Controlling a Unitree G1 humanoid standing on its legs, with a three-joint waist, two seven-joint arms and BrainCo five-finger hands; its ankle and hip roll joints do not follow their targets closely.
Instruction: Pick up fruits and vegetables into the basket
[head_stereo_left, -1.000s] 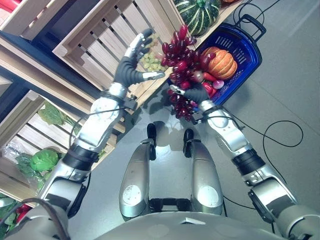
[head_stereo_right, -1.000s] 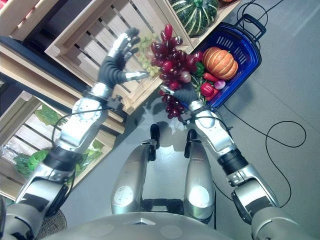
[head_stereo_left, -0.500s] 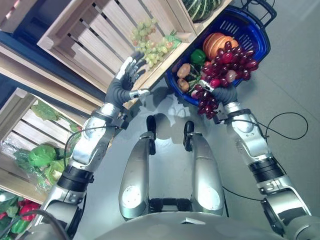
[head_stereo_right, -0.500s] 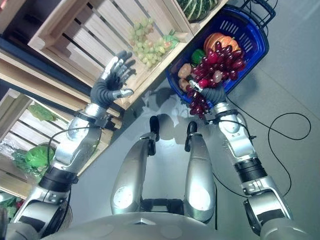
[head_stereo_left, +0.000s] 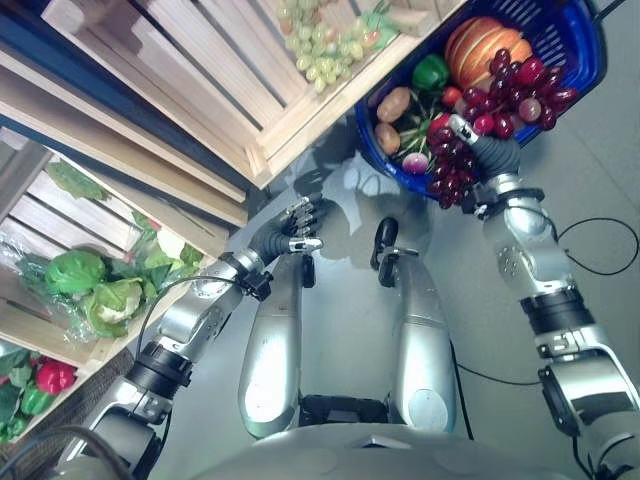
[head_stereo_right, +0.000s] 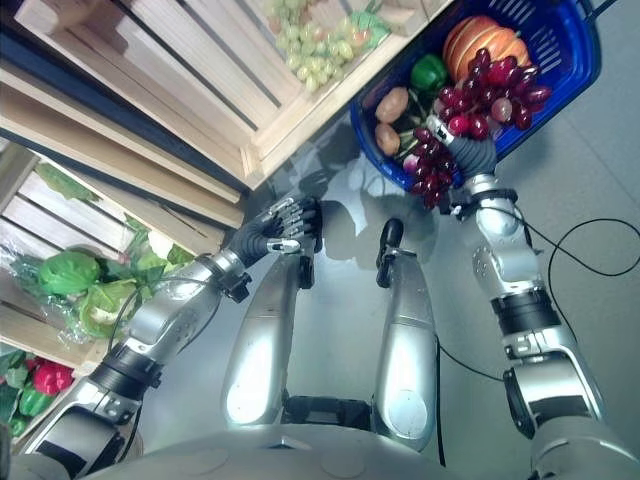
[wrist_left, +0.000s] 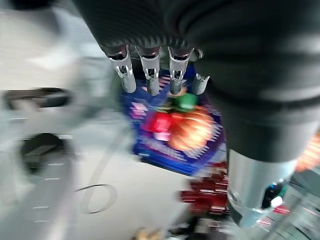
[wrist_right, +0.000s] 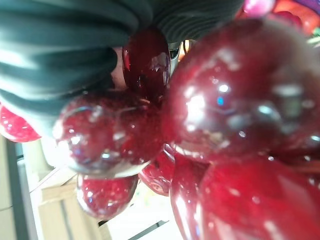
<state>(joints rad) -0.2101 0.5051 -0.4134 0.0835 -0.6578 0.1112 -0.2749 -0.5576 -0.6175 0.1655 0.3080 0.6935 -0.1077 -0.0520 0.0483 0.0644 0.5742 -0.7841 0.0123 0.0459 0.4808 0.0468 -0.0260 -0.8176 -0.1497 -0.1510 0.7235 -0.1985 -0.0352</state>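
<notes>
My right hand (head_stereo_left: 492, 156) is shut on a bunch of red grapes (head_stereo_left: 508, 88). It holds the bunch over the near side of the blue basket (head_stereo_left: 588, 62) on the floor, and part of the bunch hangs below the hand at the rim. The red grapes (wrist_right: 225, 100) sit right against the hand's dark cover in the right wrist view. In the basket lie an orange pumpkin (head_stereo_left: 478, 45), a green pepper (head_stereo_left: 430, 72) and a potato (head_stereo_left: 392, 103). My left hand (head_stereo_left: 288, 234) hangs low with straight fingers (wrist_left: 150, 75), holding nothing.
A wooden crate (head_stereo_left: 250, 110) to the left of the basket holds green grapes (head_stereo_left: 325, 40). Lower crates at the left hold cabbages and leafy greens (head_stereo_left: 80, 272) and red peppers (head_stereo_left: 55, 376). Grey floor lies to the right of the basket.
My left hand has dropped from the green-grape crate down to the floor side. My right hand has carried the red grapes further over the basket. The camera has shifted.
</notes>
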